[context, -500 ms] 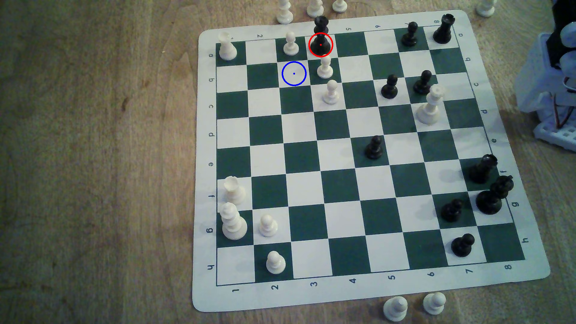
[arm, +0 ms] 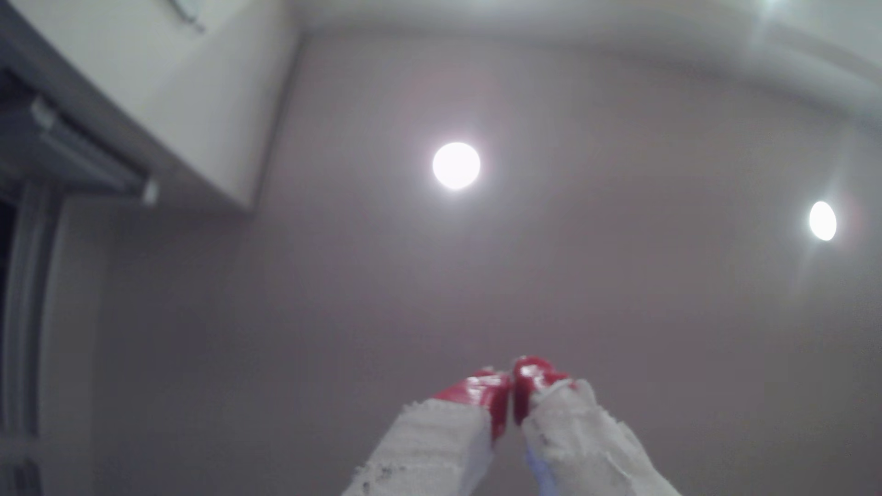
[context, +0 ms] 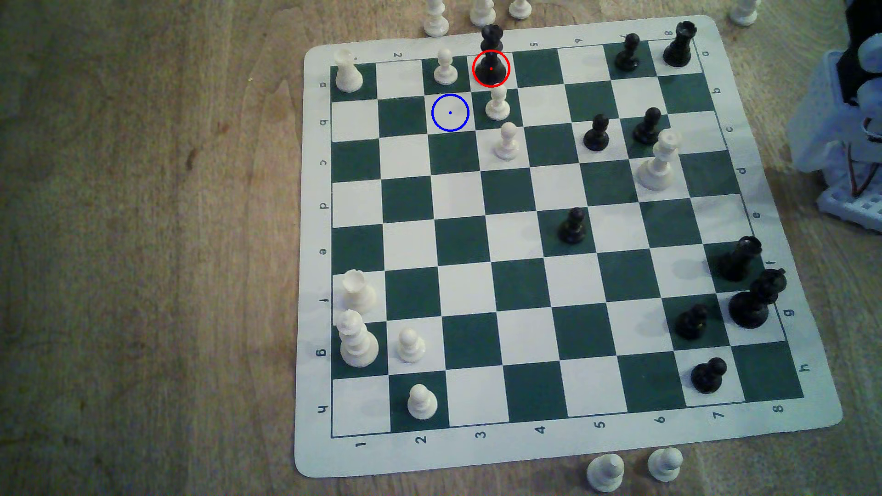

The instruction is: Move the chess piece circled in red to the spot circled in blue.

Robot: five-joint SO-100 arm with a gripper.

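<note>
The chess piece circled in red (context: 491, 64) is a tall glossy black piece standing on the board's far row in the exterior view. The spot circled in blue (context: 450, 112) is a bare white square one row nearer and one column toward that view's left. Part of my arm (context: 859, 95) sits folded at the exterior view's right edge, well away from the piece. In the wrist view my gripper (arm: 511, 381) points up at the ceiling, its red-tipped fingers pressed together with nothing between them.
White pawns (context: 498, 102) (context: 445, 67) stand close beside the red-circled piece and the blue spot. A black rook (context: 680, 43) and black pawns occupy the board's right side. More white pieces (context: 355, 334) stand on the left columns. Spare pieces lie off the mat (context: 315, 453).
</note>
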